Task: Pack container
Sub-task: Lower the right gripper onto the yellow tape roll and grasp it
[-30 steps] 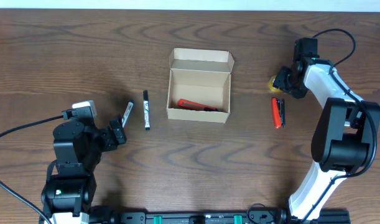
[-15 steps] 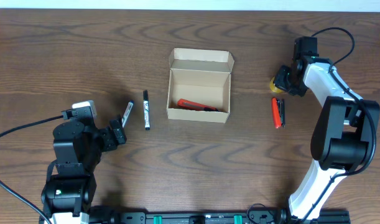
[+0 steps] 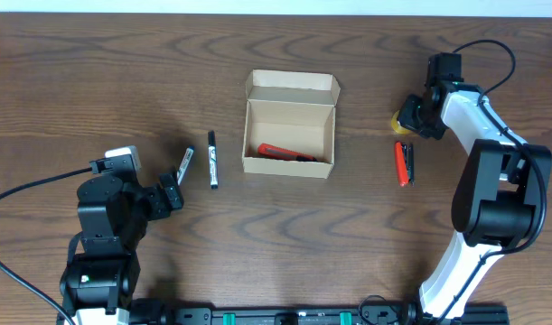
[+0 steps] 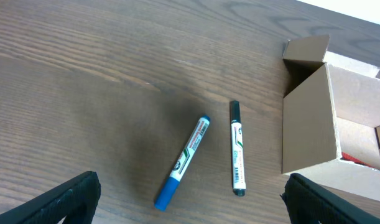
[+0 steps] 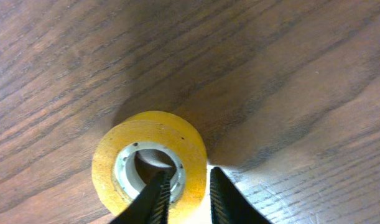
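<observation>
Overhead: the open cardboard container sits at centre frame, its flap lid folded back toward the top, with 1 red marker inside. To its left lie a black marker and a blue marker, with the left gripper just below them. To its right 2 more markers lie side by side. Above these, the right gripper meets a yellow tape roll.

Left wrist: the fingers stand wide apart at the bottom corners with nothing between them. The container fills the right edge.

Right wrist: the jaws are closing on the roll's wall — 1 finger in the core hole, 1 outside.
</observation>
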{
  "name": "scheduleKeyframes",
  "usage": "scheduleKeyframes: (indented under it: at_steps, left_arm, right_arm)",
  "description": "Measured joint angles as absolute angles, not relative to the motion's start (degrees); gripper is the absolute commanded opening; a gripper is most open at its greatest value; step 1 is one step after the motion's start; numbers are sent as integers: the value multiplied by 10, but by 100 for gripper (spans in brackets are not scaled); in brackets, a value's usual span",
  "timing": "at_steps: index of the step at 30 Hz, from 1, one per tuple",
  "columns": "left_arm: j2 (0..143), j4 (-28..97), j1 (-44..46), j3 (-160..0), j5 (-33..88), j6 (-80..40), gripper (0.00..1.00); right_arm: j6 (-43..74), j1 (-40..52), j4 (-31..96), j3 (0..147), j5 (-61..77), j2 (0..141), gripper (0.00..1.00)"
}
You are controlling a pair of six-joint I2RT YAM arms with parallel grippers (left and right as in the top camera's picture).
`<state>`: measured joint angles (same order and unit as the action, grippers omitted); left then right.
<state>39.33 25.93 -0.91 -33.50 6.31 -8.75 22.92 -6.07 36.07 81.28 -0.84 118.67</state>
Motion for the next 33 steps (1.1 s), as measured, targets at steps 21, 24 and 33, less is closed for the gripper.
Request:
scheduleKeyframes:
  at_steps: [21, 24, 33]
  left_arm:
    - [393, 260, -9, -335, 68, -87, 95]
    - [393, 260, -9, -335, 69, -87, 95]
    - [393, 260, -9, -335, 69, -88, 95]
  right_arm:
    - [226, -60, 347, 821, -22, 1211, 38]
    - [225, -59, 348, 826, -22, 1214, 35]
    - [225, -60, 351, 829, -22, 1214, 1]
